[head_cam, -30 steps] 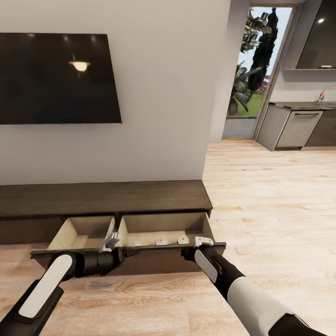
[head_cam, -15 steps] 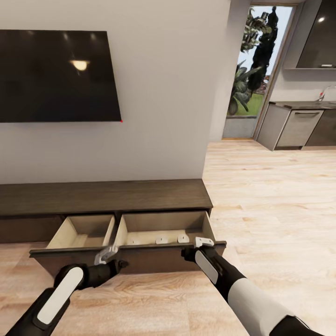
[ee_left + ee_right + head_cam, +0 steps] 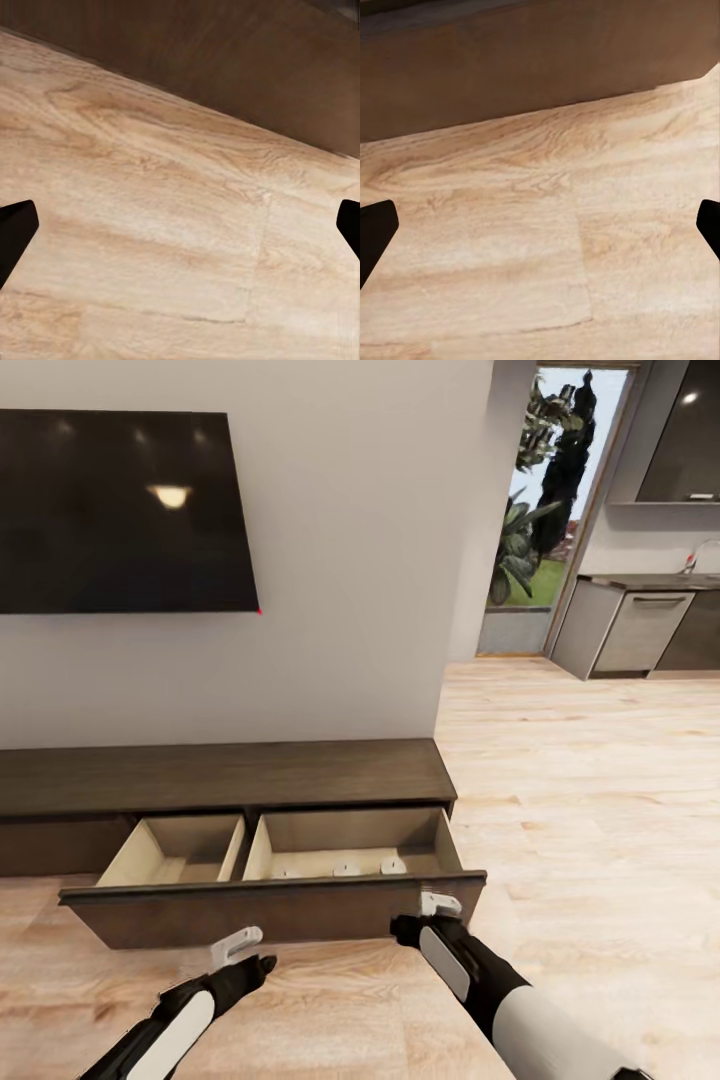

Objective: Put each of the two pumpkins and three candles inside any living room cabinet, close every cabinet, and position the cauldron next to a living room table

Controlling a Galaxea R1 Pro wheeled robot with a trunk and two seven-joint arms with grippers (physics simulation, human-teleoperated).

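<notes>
Drawer state: the cabinet point(image 3: 230, 775) runs long along the wall under the TV point(image 3: 120, 510); its drawer front point(image 3: 270, 905) is seen pulled out, with two pale compartments exposed behind it.
Contents: three small pale shapes are seen low in the right compartment point(image 3: 345, 850), just behind the front; they are taken to be the candles point(image 3: 345, 869), though only their tops are visible. Nothing is made out in the left compartment point(image 3: 180, 848).
Pumpkins, cauldron, table: no position can be recorded from these views.
Left gripper point(image 3: 243, 952): held over the floor point(image 3: 560, 800), in front of and slightly below the drawer front, clear of it. In the left wrist view both dark fingertips point(image 3: 15, 232) are seen at the frame edges, so the jaws are spread wide; nothing is held.
Right gripper point(image 3: 432, 912): placed just beside the right end of the drawer front; contact cannot be told. In the right wrist view the fingertips point(image 3: 375, 229) are likewise wide apart, with bare floor and the dark front between them; nothing is held.
Key relation: the drawer front lies ahead of both grippers, its long axis running left-right across them; the closing direction is straight away from the robot, toward the wall.
Nearer arm: the right is judged nearer.
Judgement: if the drawer is to be closed, a push is best spread over both ends so the long front is not skewed.
</notes>
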